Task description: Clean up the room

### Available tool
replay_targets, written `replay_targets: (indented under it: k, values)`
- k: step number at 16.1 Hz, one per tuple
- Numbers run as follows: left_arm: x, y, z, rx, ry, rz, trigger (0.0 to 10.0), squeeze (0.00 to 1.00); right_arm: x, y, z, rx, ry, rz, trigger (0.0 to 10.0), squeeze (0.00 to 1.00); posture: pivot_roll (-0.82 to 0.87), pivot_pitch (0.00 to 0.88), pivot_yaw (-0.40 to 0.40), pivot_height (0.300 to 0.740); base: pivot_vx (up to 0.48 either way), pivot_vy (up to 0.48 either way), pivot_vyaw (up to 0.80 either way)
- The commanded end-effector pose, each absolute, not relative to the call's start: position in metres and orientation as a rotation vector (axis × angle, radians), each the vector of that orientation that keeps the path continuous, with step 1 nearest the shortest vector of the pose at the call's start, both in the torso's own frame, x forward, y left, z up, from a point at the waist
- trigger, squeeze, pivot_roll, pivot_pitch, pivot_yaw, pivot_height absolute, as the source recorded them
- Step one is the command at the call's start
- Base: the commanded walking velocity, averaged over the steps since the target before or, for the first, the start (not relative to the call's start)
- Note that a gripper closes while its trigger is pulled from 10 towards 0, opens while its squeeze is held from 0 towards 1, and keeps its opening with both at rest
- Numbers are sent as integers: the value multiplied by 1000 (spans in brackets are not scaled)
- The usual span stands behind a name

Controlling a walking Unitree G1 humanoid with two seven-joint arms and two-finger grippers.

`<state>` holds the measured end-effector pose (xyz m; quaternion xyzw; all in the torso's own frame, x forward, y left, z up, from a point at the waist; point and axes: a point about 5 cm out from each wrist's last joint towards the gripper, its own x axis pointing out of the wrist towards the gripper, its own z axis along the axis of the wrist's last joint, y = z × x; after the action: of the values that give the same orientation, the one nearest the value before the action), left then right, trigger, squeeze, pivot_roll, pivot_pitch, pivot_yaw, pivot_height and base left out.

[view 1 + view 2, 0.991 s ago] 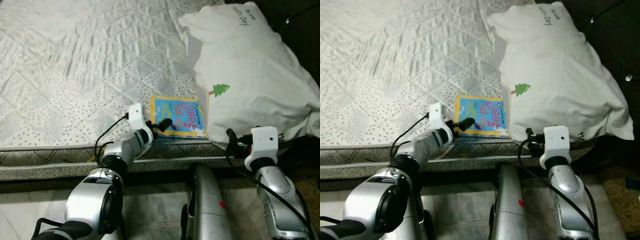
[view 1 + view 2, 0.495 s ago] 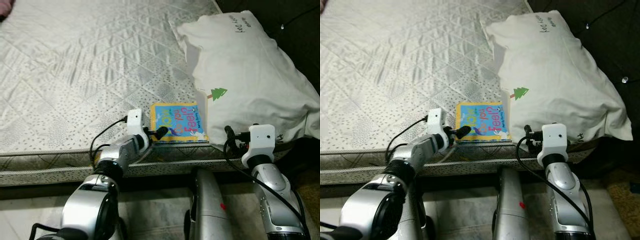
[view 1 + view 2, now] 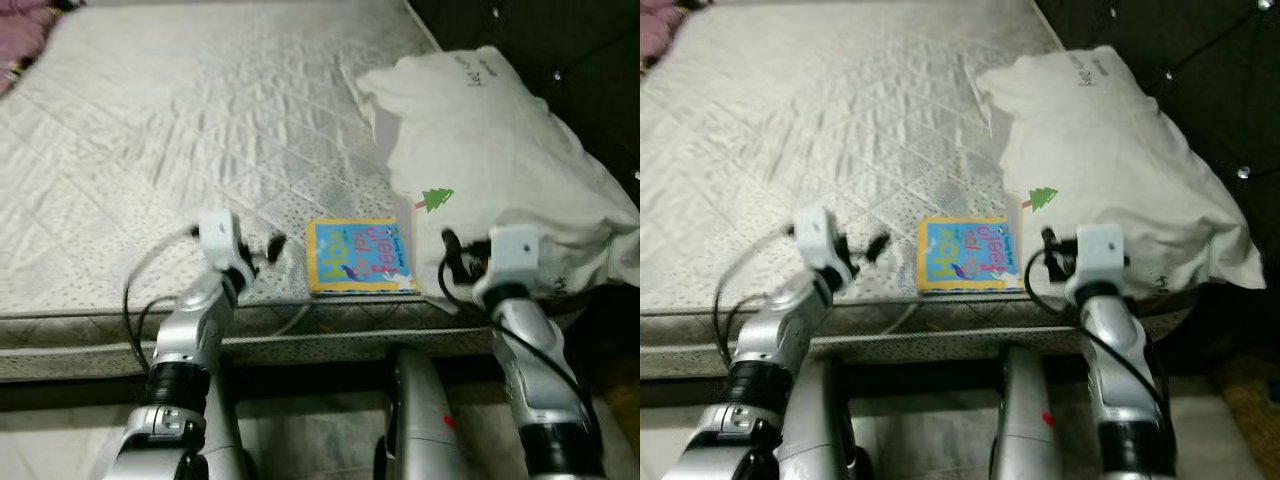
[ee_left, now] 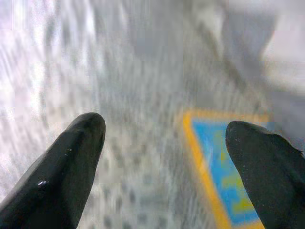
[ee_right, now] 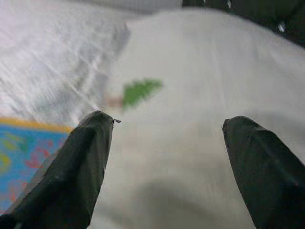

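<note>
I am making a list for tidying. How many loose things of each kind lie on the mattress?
Book: 1
Pillow: 1
Pink cloth at the far corner: 1
Total: 3

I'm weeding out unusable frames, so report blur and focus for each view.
Eye views: left end effector motion-smeared, book and pillow fairly sharp. Left wrist view: mattress and book streaked with blur. Right wrist view: pillow soft, its green tree print fuzzy.
</note>
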<state>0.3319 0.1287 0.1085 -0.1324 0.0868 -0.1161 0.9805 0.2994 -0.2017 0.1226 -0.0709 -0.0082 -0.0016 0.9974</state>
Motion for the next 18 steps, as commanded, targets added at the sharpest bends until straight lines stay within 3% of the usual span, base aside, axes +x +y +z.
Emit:
replay_targets:
  k: [1, 6, 9, 10, 18]
  values:
    - [325, 136, 119, -280, 69, -200, 10000, 1000, 305, -193, 128, -82, -51, 26, 10000, 0, -66, 0, 25, 520, 0, 0, 0]
    - [305, 161, 127, -216, 10, -34, 10000, 1000, 315, -173, 130, 0, -75, 69, 10000, 0, -27, 0, 26, 520, 0, 0, 0]
    - [300, 163, 129, -171, -23, -26, 10000, 1000, 320, -173, 129, 48, -97, 53, 10000, 0, -13, 0, 36, 520, 0, 0, 0]
    - [303, 159, 132, -158, -32, -26, 10000, 0, 323, -171, 130, 60, -102, 51, 10000, 0, -9, 0, 35, 529, 0, 0, 0]
    - [317, 162, 152, -129, -89, 21, 10000, 0, 343, -166, 150, 63, -182, 52, 10000, 0, -9, 0, 62, 623, 0, 0, 0]
